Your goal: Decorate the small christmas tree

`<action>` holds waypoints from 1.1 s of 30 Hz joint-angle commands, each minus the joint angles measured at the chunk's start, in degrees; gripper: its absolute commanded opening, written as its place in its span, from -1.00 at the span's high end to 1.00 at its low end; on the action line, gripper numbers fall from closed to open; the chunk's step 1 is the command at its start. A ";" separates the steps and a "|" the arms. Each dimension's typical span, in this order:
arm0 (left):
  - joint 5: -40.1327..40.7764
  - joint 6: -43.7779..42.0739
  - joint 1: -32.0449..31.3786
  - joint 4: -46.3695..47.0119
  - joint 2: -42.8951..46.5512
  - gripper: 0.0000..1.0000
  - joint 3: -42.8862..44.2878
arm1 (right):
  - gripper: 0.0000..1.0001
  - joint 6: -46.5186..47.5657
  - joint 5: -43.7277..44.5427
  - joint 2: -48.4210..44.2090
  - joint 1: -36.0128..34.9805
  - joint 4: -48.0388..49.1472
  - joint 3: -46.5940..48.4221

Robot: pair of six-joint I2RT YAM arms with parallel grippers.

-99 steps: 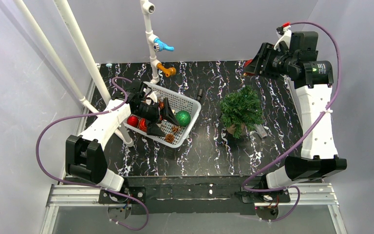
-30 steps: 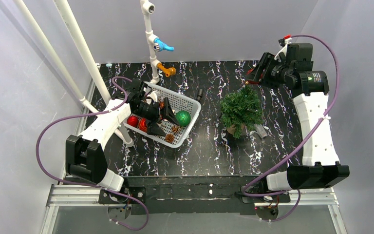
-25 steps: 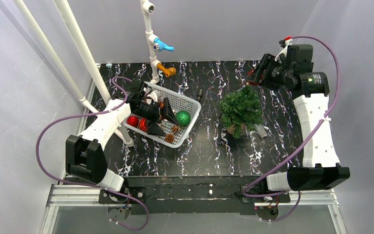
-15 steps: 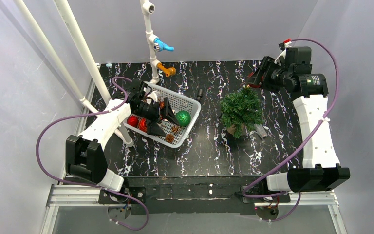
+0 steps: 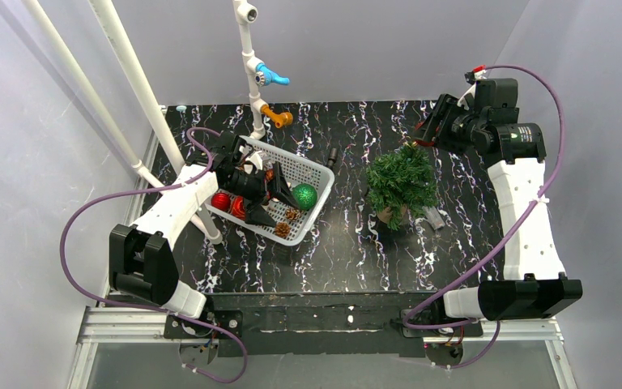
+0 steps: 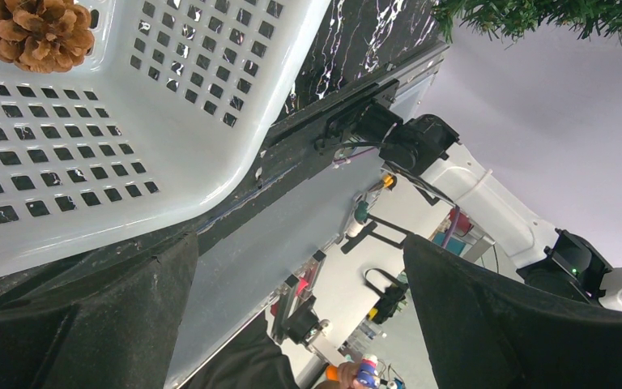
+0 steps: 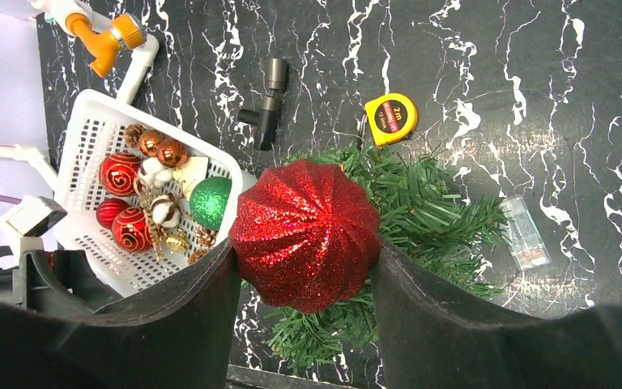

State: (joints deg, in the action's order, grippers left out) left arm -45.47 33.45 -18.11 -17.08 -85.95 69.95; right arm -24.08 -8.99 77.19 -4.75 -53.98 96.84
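The small christmas tree (image 5: 402,182), dark green and bristly, stands right of the table's middle. My right gripper (image 5: 425,130) hovers just behind and above its top. In the right wrist view that gripper (image 7: 304,251) is shut on a red glitter ornament (image 7: 306,231), ribbed and round, with the tree (image 7: 433,215) directly beneath it. My left gripper (image 5: 273,204) hovers open above the white basket (image 5: 314,168), next to a shiny green ball (image 5: 304,196). In the left wrist view nothing lies between its spread fingers (image 6: 89,324), and the basket wall (image 6: 129,121) and a pinecone (image 6: 36,28) show above them.
The basket holds red balls (image 7: 120,174), copper balls and pinecones. A yellow tape measure (image 7: 391,118), a black fitting (image 7: 269,101) and a small clear box (image 7: 525,231) lie around the tree. A white pipe stand (image 5: 251,73) with blue and orange valves rises at the back.
The right gripper, still holding the red ornament, has drifted slightly right and lower, staying close above the tree's top. The left arm has not moved.
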 commanded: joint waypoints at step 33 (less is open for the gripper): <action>-2.16 -0.35 -0.70 -5.94 -0.69 -0.99 1.33 | 0.43 -0.99 4.85 0.77 0.78 6.40 -2.18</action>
State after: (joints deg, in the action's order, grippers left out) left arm -45.50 33.45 -18.57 -17.47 -86.06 70.04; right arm -24.47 -5.50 77.73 -4.58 -50.74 93.95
